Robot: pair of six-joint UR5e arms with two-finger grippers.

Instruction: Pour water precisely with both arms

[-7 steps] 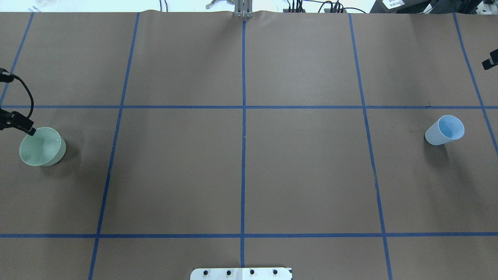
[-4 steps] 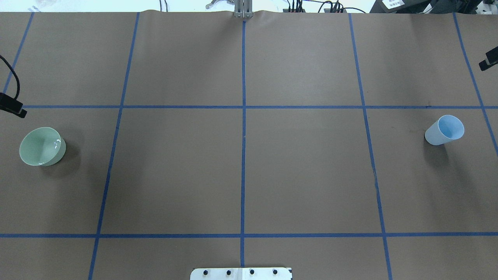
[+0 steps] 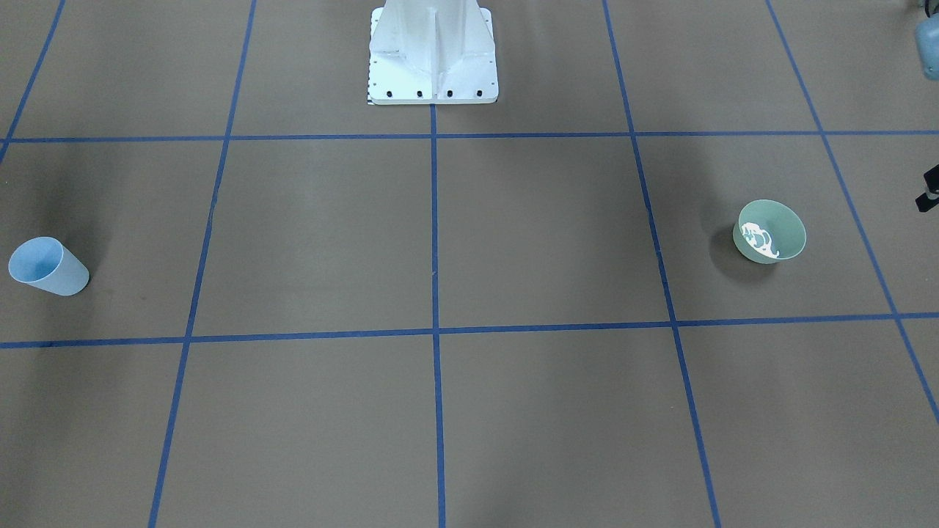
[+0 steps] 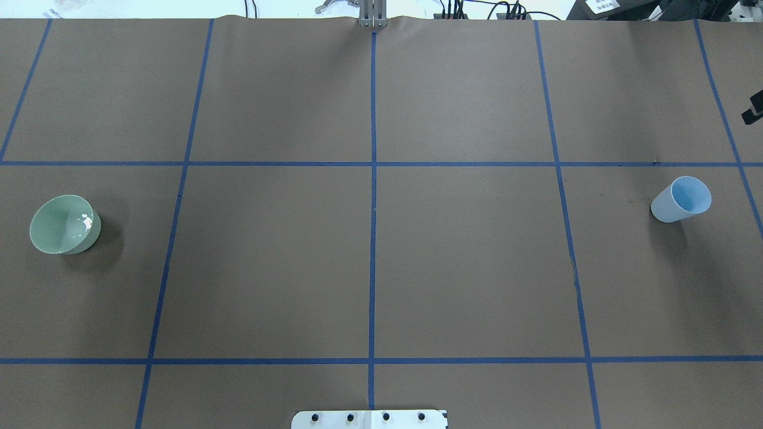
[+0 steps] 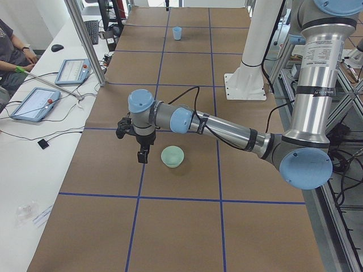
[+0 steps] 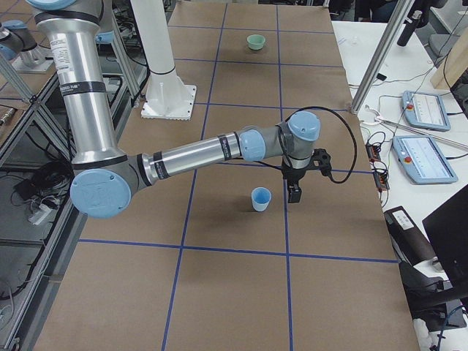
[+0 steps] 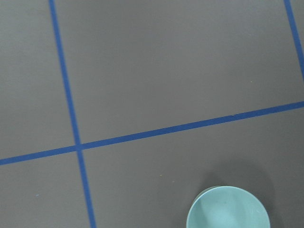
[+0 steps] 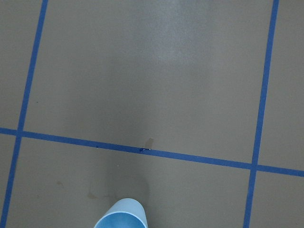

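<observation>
A pale green bowl stands upright at the table's left side, with a bright glint inside; it also shows in the front view and low in the left wrist view. A light blue cup stands upright at the right side and shows low in the right wrist view. My left gripper hangs high above the table, apart from the bowl. My right gripper hangs high above the table, apart from the cup. I cannot tell whether either is open or shut. Only a black sliver of the right gripper shows overhead.
The white bolted pedestal stands at the robot's side of the table. Blue tape lines divide the brown paper into squares. Operator tablets and a metal post stand along the far table edge.
My left gripper has moved from the bowl's rim away to the left and out of the overhead view. The bowl and cup have not moved.
</observation>
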